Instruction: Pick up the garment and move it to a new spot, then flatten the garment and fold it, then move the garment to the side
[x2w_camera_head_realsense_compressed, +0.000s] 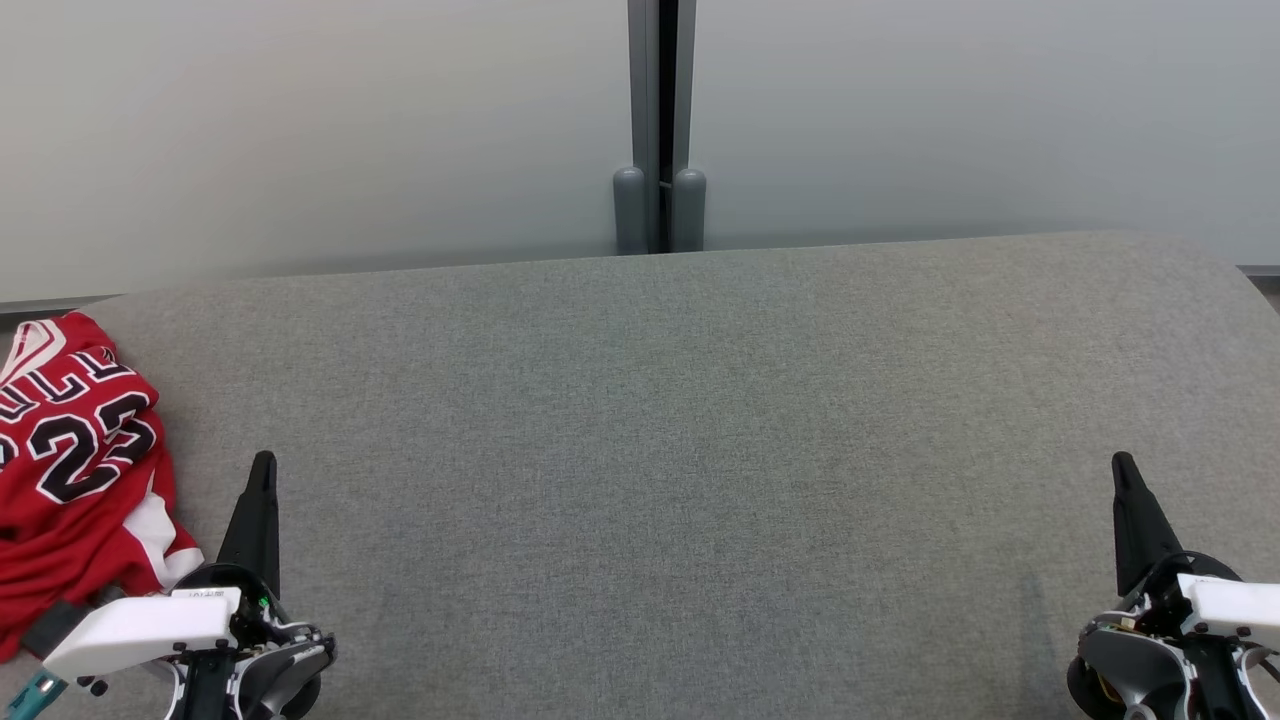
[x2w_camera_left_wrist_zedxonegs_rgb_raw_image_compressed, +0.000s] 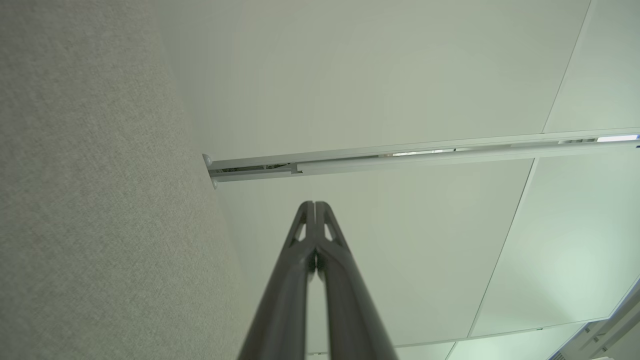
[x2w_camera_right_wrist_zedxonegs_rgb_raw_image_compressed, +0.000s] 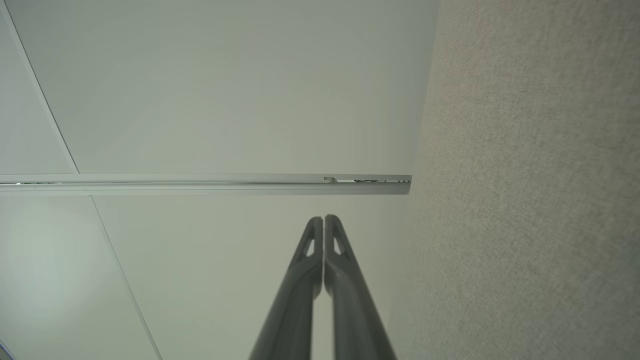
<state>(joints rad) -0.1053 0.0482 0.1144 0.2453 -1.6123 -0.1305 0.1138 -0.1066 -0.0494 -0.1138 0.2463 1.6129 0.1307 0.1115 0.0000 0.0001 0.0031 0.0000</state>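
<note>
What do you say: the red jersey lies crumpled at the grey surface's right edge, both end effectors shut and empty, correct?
Wrong side: the head view shows the red jersey crumpled at the left edge of the grey surface. The left end effector and right end effector are indeed shut and empty.

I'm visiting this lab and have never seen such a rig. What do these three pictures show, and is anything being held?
This is a two-armed robot at a grey cloth-covered table. The wide picture comes from a camera on its head, looking down. The dark spikes are its left gripper and right gripper, each two long fingers pressed together. The other two pictures come from cameras on the wrists, looking along those fingers toward the pale wall panels. Both are shut and hold nothing. A crumpled red jersey numbered 23 lies at the table's left edge, near the left gripper.
</note>
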